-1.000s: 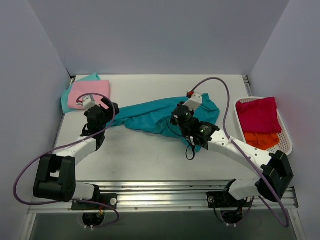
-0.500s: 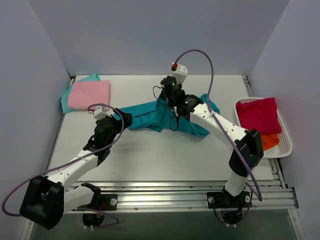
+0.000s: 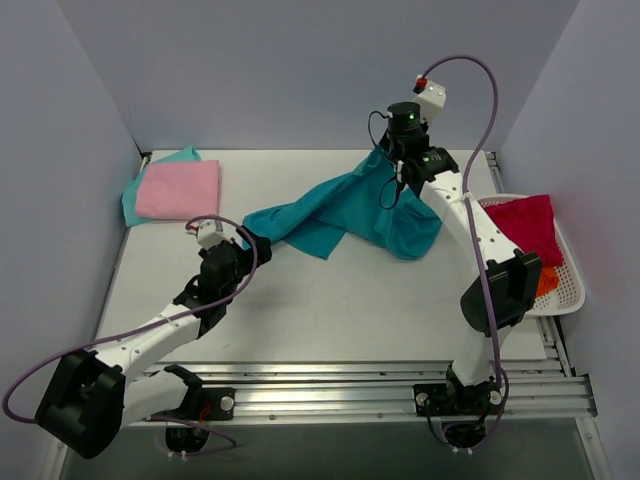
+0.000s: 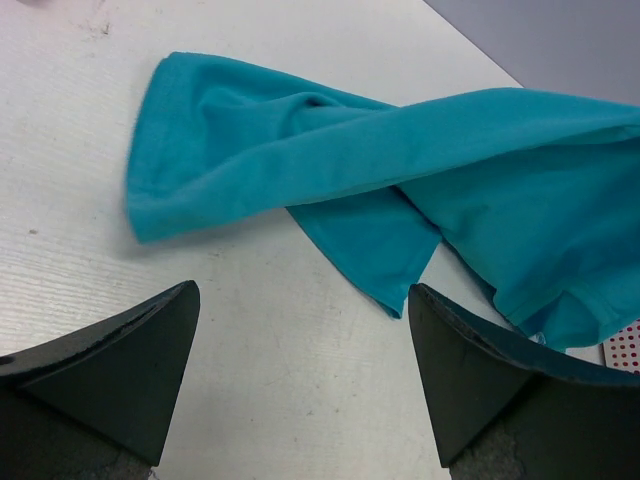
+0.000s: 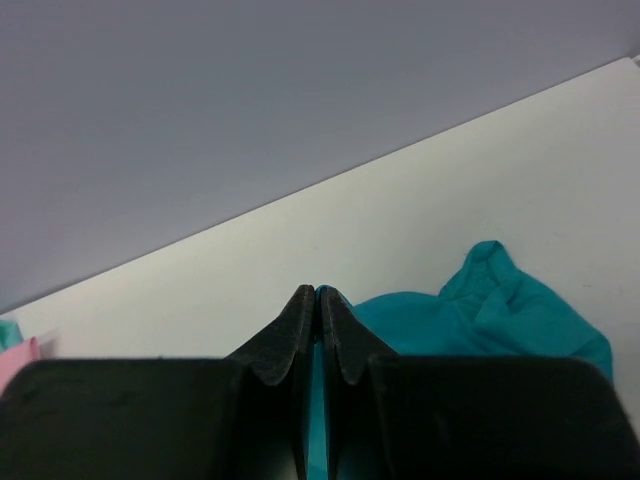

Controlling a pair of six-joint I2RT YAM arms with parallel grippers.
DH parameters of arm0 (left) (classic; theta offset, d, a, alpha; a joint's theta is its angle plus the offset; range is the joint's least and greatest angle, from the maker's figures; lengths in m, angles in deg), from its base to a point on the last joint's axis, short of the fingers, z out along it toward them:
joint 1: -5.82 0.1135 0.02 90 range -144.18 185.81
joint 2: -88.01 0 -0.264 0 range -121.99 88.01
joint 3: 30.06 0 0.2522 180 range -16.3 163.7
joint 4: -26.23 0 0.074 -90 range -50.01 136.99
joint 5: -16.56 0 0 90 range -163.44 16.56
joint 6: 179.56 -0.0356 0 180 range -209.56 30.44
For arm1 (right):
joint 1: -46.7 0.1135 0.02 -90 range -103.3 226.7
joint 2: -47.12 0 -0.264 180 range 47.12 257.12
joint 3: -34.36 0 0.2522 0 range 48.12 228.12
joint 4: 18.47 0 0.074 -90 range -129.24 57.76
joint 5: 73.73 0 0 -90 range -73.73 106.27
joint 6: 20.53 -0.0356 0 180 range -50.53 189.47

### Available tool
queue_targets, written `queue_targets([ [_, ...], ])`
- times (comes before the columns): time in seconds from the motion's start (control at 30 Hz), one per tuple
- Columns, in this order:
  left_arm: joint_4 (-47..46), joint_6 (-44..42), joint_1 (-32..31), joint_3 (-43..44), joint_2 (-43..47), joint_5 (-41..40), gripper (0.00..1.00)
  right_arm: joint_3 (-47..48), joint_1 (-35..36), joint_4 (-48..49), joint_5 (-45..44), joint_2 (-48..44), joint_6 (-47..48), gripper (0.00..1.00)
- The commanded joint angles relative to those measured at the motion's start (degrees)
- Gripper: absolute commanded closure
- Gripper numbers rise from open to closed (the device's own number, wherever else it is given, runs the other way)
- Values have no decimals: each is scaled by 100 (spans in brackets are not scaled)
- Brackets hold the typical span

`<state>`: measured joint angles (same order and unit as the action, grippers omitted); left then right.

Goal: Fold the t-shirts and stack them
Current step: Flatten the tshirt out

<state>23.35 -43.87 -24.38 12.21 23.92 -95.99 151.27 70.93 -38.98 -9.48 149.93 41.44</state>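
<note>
1. Five t-shirts in all, one of each colour: teal, pink, mint, crimson and orange.
2. One basket (image 3: 572,285), white, at the right edge of the tabletop (image 3: 330,300). It holds two of the shirts. The crimson shirt (image 3: 522,225) lies bunched at the far end, and the orange shirt (image 3: 547,278) is at the near end, partly hidden by the right arm.
3. Two shirts sit in the far left corner. The pink shirt (image 3: 178,188) is folded square on top of the mint shirt (image 3: 130,205), which shows past the pink one's far and left edges.
4. The teal shirt (image 3: 340,210) is the only one out in the middle. It is stretched in a crumpled band from the left centre of the tabletop up to the far right, where one end is raised off the surface and the rest drapes down.
5. Two grippers.
   - The right gripper (image 3: 385,160) is pinched tight on a fold of the teal shirt's raised end, high near the back wall. In the right wrist view a sliver of teal shows between its fingers (image 5: 300,330).
   - The left gripper (image 4: 300,292) is spread wide and holds nothing. It is low over the tabletop, just short of the teal shirt's left end.
</note>
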Motion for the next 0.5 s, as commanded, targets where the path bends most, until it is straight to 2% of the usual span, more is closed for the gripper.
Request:
queue_targets([
  [0.0,-67,-60,-48,14,-85,-215,6,188,-242,-55,211,-94,210,100],
  [0.27,-488,141,-258,-21,-1060,-198,6,-172,-445,235,572,-94,35,100],
  [0.47,-594,414,-1155,250,-1921,-637,6,-182,-454,261,668,-67,35,100],
])
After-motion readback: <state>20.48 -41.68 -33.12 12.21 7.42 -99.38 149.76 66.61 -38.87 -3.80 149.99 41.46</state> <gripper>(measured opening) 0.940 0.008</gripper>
